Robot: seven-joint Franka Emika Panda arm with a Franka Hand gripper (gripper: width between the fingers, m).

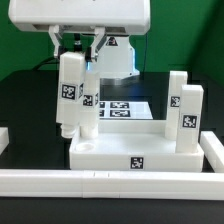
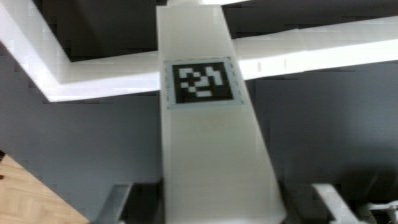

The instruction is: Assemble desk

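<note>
- Hand [image 1: 76,42] — upper left of the exterior view, below the white arm housing. Its two dark fingers are partly parted and close on the top of a leg block; in the wrist view the fingers [image 2: 338,197] flank the block at the lower edge of the frame.
- Held leg block [image 1: 69,95] — white, square-sectioned, upright with a slight tilt, a black-and-white tag on its near face. It hangs at left of centre in the exterior view, its lower end close to the tabletop's left corner; whether it touches cannot be told. In the wrist view it fills the middle of the frame, tag facing the camera.
- Tabletop [image 1: 120,155] — white, shallow, rimmed rectangle lying on the counter in the lower middle of the exterior view, one tag on its front rim.
- Second leg block [image 1: 88,105] — upright, just behind and beside the held one, near the tabletop's left rear corner.
- Two more leg blocks [image 1: 186,112] — upright at the right side of the tabletop, one behind the other, tags showing.
- Marker board [image 1: 125,106] — flat white sheet with several tags, lying behind the tabletop at centre.
- Border rail [image 1: 110,182] — long white bar across the lower frame, in front of the tabletop.
- Counter [image 1: 30,110] — dark surface under everything.
</note>
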